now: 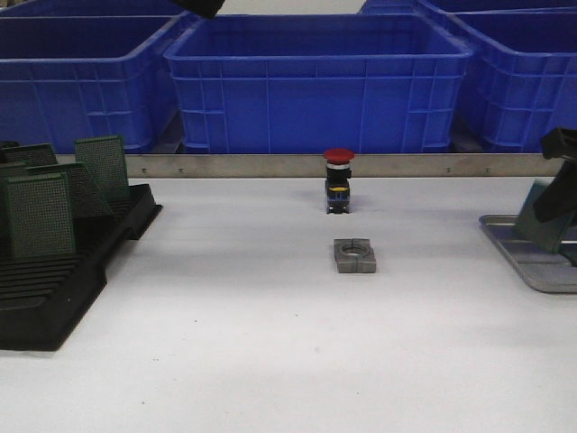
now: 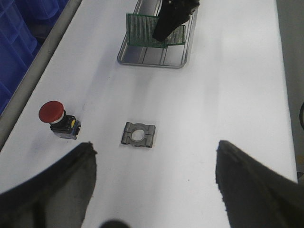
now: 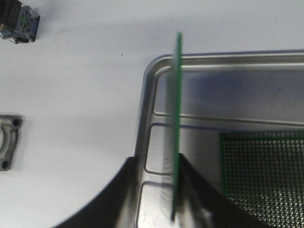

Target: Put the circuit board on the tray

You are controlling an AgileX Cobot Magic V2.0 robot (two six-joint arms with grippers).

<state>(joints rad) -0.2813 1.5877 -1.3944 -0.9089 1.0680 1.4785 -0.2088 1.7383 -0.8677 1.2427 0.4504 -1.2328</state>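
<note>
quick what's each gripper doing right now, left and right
Left gripper: open, holding nothing, above the table.
Right gripper: opening to let go of a circuit board, still on edge over the tray.

Even, bright overhead light falls on the white tabletop (image 1: pixel 225 316), leaving short, soft shadows. The tray (image 3: pixel 228 61) shows mild glare on its rim. Both wrist views blur their dark fingers (image 2: pixel 57 190), and the front view looks slightly soft.

No readable text, label or number anywhere
</note>
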